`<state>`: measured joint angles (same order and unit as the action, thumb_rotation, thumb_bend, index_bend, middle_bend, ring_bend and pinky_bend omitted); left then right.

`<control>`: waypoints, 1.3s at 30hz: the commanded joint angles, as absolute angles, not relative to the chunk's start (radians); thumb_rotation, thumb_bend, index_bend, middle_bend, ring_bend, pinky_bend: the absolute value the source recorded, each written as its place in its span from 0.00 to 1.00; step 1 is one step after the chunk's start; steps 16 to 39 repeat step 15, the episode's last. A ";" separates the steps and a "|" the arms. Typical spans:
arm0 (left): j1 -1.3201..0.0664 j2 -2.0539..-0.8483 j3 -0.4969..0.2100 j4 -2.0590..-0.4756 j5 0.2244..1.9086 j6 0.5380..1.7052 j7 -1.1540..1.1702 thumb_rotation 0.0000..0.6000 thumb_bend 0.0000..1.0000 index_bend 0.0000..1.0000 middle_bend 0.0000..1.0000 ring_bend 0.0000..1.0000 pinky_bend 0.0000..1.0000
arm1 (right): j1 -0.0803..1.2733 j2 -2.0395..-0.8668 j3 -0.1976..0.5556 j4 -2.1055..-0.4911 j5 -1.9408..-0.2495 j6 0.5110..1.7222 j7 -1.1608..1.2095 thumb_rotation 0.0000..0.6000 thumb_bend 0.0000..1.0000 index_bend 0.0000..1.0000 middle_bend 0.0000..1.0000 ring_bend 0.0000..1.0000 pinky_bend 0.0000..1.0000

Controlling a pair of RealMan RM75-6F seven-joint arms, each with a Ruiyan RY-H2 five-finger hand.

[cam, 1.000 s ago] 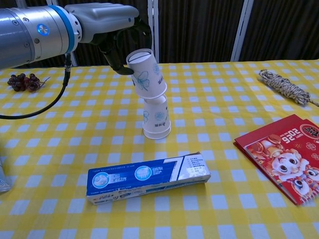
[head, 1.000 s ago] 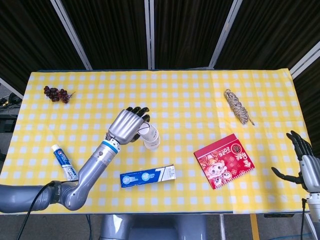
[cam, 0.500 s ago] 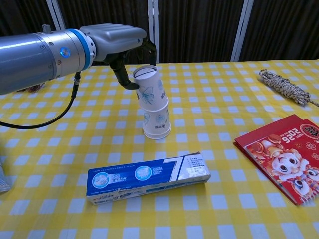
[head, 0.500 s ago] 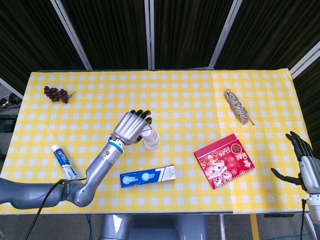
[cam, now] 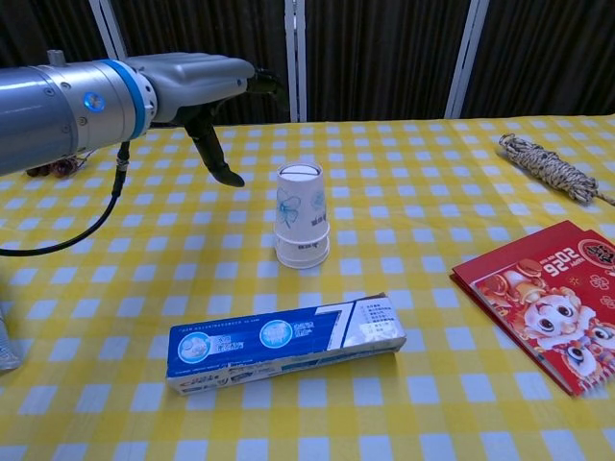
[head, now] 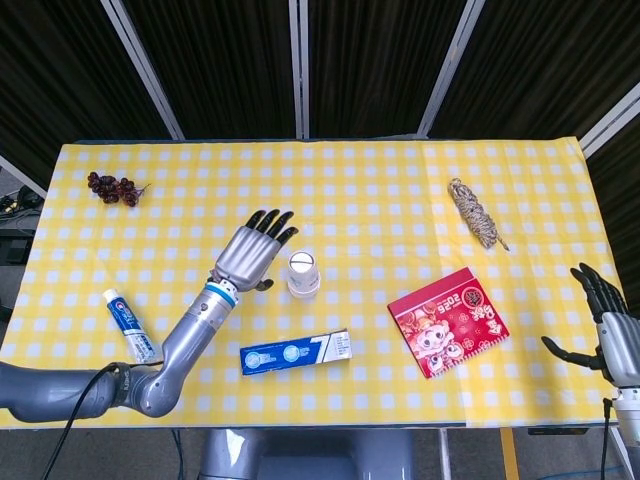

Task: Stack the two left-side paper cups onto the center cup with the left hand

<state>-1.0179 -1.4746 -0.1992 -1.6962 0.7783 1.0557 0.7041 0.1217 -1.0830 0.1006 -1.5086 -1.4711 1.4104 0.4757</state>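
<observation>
Change: since the frame a second back, left hand [head: 250, 256] had let go of the top cup and drawn off to the left; that cup, then tilted in the grip above the stack, now sat squarely on it.
Left hand: fingers [cam: 258, 83] spread and extended, holding nothing; hovered above the tabletop [head: 380, 190] just left of the cups, apart from them. Thumb pointed down in chest view.
Cup stack [cam: 301, 214]: paper cups nested upside down, upright, near tabletop centre; blue flower print on the side. How many cups were nested could not be told from either view.
Right hand [head: 612, 322]: at far right edge of head view, off the tabletop corner; fingers apart, nothing in them.
Toothpaste box [cam: 285, 343]: blue and white, lying flat just in front of the cup stack, not touching it.
Toothpaste tube [head: 129, 325]: lying near the left front edge, beside the left forearm.
Red booklet [head: 447, 320]: flat, right of the stack, well apart.
Twine bundle [head: 474, 213]: far right rear area.
Grapes [head: 112, 187]: dark bunch, left rear corner.
Tabletop cover: yellow-and-white check cloth.
</observation>
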 commanded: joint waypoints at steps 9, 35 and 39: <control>-0.691 -1.323 -0.003 -1.791 1.124 1.367 0.453 1.00 0.17 0.06 0.00 0.00 0.01 | 0.132 -1.106 0.084 -1.502 -1.496 1.404 0.385 1.00 0.08 0.00 0.00 0.00 0.00; -0.495 -1.307 0.138 -1.737 1.290 1.570 0.386 1.00 0.14 0.00 0.00 0.00 0.00 | 0.134 -1.130 0.074 -1.500 -1.531 1.427 0.291 1.00 0.08 0.00 0.00 0.00 0.00; -0.495 -1.307 0.138 -1.737 1.290 1.570 0.386 1.00 0.14 0.00 0.00 0.00 0.00 | 0.134 -1.130 0.074 -1.500 -1.531 1.427 0.291 1.00 0.08 0.00 0.00 0.00 0.00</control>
